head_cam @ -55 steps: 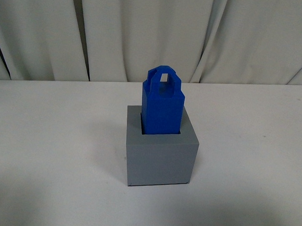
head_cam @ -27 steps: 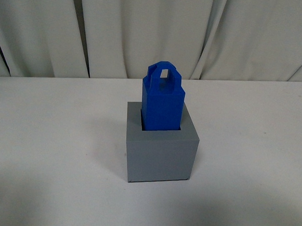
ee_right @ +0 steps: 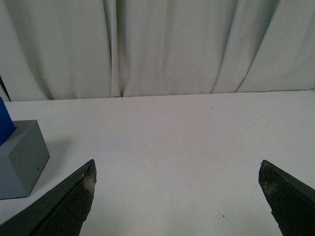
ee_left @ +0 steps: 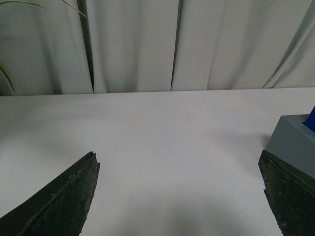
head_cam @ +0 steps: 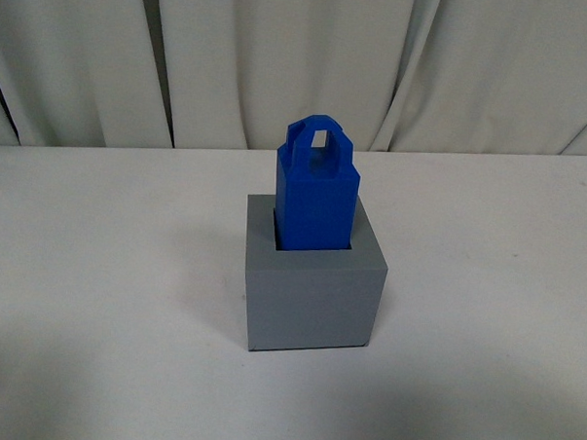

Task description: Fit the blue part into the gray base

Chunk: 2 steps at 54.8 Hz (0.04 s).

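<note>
The blue part (head_cam: 317, 197) stands upright in the square recess of the gray base (head_cam: 312, 299) in the middle of the white table, its loop handle on top. Neither arm shows in the front view. My left gripper (ee_left: 178, 164) is open and empty over bare table, with the gray base (ee_left: 294, 140) and a sliver of the blue part (ee_left: 311, 122) by one finger. My right gripper (ee_right: 177, 169) is open and empty, with the gray base (ee_right: 20, 157) and an edge of the blue part (ee_right: 5, 123) off to its side.
A white curtain (head_cam: 300, 64) hangs along the table's far edge. A green plant leaf (ee_left: 7, 78) shows at the edge of the left wrist view. The white table (head_cam: 96, 270) surrounds the base on all sides.
The blue part has stayed upright in the base's recess. The gray base has stayed in place.
</note>
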### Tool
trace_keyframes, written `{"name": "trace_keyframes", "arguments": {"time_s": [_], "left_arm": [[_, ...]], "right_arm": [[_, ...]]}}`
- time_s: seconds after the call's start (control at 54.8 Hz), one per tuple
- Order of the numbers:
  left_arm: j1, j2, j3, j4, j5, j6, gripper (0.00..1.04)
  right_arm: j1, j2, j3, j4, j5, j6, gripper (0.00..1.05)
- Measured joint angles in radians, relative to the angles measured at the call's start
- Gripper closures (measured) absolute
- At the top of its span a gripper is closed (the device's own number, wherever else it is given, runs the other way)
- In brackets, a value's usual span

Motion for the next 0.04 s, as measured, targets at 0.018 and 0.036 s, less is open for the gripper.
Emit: {"name": "trace_keyframes", "arguments": {"time_s": [0.018,0.036], "left_arm": [[0.0,0.0,0.0,0.0,0.0,0.0,0.06],[0.0,0.0,0.0,0.0,0.0,0.0,0.06]], "right_arm": [[0.0,0.0,0.0,0.0,0.0,0.0,0.07],[0.0,0.0,0.0,0.0,0.0,0.0,0.07]]}}
